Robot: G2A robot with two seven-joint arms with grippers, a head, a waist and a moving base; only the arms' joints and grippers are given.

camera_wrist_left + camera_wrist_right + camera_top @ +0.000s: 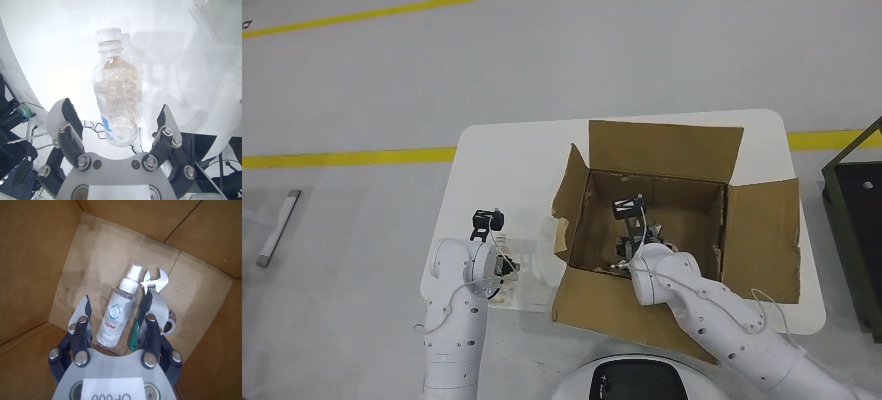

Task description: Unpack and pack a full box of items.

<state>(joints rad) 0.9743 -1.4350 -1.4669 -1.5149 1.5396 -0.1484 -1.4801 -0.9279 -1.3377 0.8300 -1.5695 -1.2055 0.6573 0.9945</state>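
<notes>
An open cardboard box [762,240] stands on the white table [512,150]. Inside it my right gripper [118,303] is open, its fingers on either side of a white spray bottle [118,311] lying on the box floor [90,262]. An adjustable wrench [155,280] with a green handle [135,335] lies right beside the spray bottle, partly behind one finger. Left of the box, my left gripper [117,111] is open above a clear plastic water bottle [116,91] with a white cap, which lies on the table between the fingers without touching them.
The box flaps [667,148] are spread outward on all sides. A dark green frame [857,215] stands off the table's right end. Yellow floor lines [342,158] run behind the table. The water bottle's base reaches the table's near edge [170,130].
</notes>
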